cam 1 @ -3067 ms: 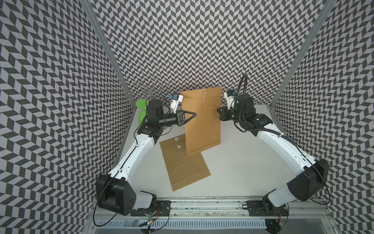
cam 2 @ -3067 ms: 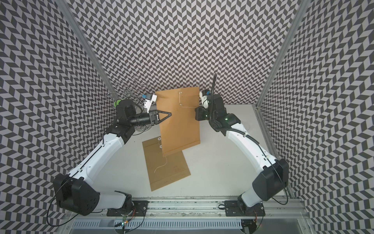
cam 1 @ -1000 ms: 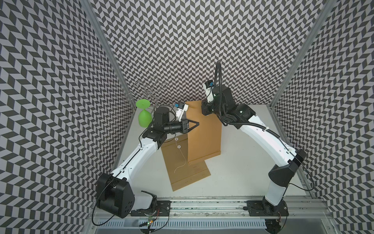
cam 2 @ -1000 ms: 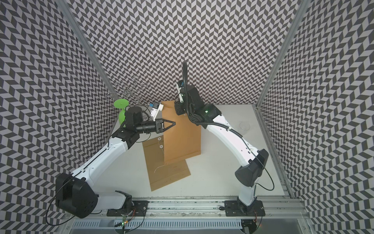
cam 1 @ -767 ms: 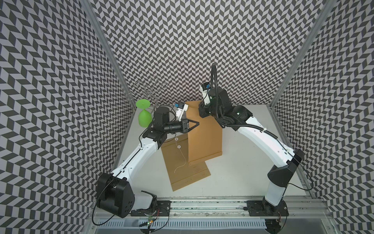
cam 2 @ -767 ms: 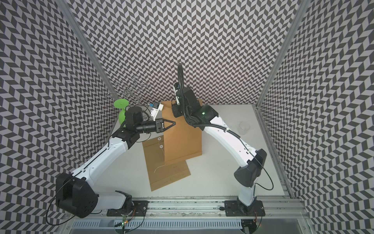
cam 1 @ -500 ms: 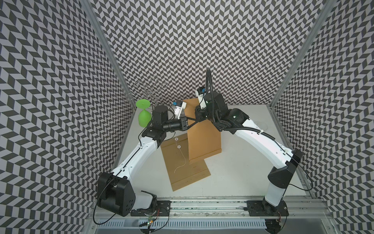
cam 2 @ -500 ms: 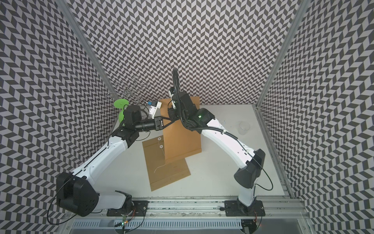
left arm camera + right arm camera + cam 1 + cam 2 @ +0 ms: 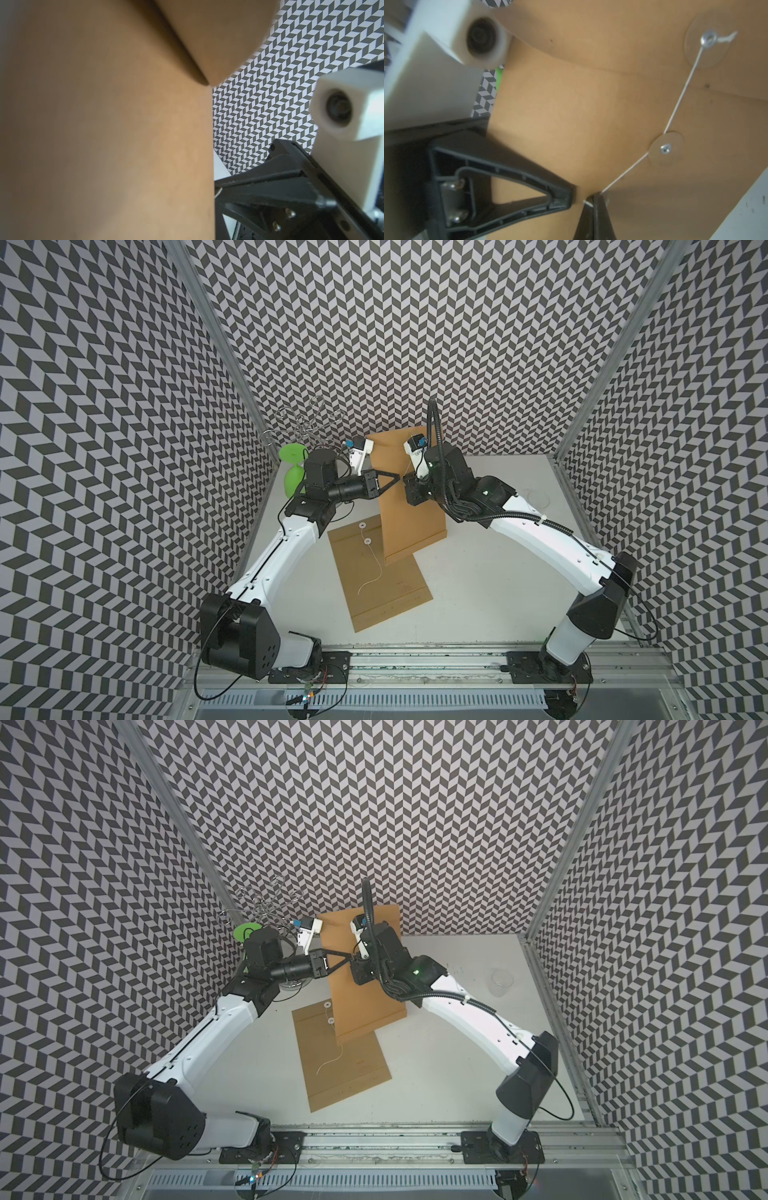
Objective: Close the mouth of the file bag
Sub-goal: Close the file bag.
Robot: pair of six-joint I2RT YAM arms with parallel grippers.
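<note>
A brown file bag (image 9: 415, 522) (image 9: 365, 1006) hangs tilted in the air over the back of the table, its lower edge above a second bag. My left gripper (image 9: 395, 478) (image 9: 348, 957) is shut on its side edge, with one finger (image 9: 529, 187) lying on its face. In the left wrist view the bag (image 9: 104, 135) hides my own jaws. My right gripper (image 9: 593, 200) is shut on the white string (image 9: 681, 97), right beside the left fingertip. The string runs taut from the flap's disc (image 9: 709, 39) past the lower disc (image 9: 665, 148) to the right jaws.
A second file bag (image 9: 382, 585) (image 9: 345, 1073) lies flat near the table's middle with its string loose. A green object (image 9: 293, 472) and a wire stand (image 9: 303, 427) sit at the back left. A clear cup (image 9: 500, 981) stands at the back right.
My right arm has swung left across the held bag's upper face, drawing the string with it, until its jaws met the left gripper's tip. The left arm has barely moved.
</note>
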